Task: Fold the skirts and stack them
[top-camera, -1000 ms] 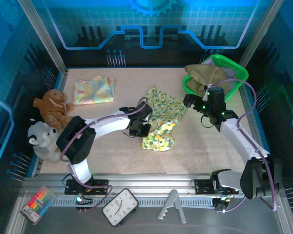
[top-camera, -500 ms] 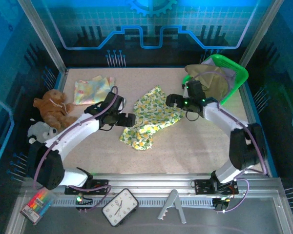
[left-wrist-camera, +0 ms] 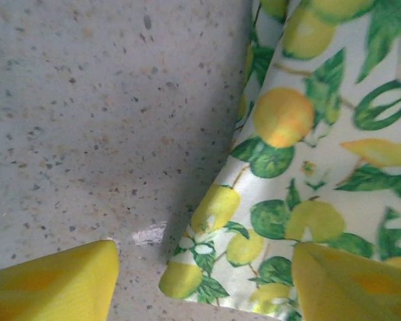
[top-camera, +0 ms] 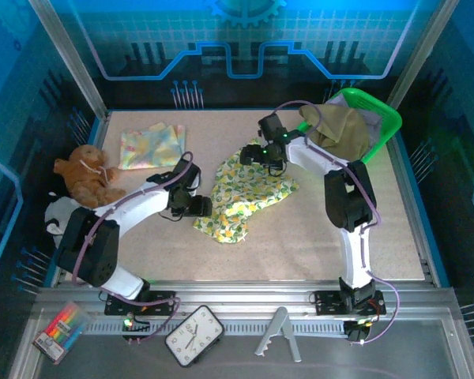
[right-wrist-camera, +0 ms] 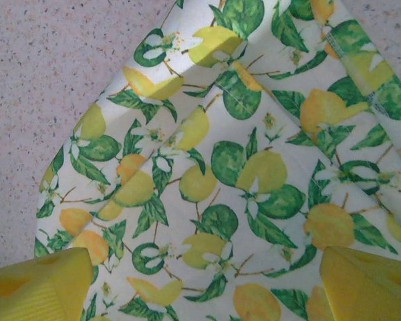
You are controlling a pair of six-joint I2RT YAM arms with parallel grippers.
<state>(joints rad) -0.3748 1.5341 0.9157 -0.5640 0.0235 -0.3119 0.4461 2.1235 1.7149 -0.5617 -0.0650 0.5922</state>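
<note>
The lemon-print floral skirt (top-camera: 249, 189) lies spread and creased in the middle of the table. My left gripper (top-camera: 201, 207) is at its near-left corner. In the left wrist view the jaws (left-wrist-camera: 200, 287) stand open, with the skirt's corner (left-wrist-camera: 187, 274) on the table between the yellow fingers (left-wrist-camera: 53, 281). My right gripper (top-camera: 256, 155) hovers at the skirt's far edge. It is open (right-wrist-camera: 200, 287) over the printed cloth (right-wrist-camera: 214, 174), holding nothing. The olive-khaki skirt (top-camera: 341, 126) sits heaped in the green basket, with a lavender-grey edge (top-camera: 374, 118) beside it.
The green basket (top-camera: 389, 118) stands at the back right. A folded pastel cloth (top-camera: 150, 144) lies at the back left. A brown plush (top-camera: 83, 175) and a grey plush (top-camera: 59, 215) sit along the left edge. A clock (top-camera: 193, 335) and a marker box (top-camera: 59, 332) lie below the table's front rail.
The right arm swung from the basket to the floral skirt's far edge. The left gripper pulled back left; the skirt shifted left with it, then stayed put.
</note>
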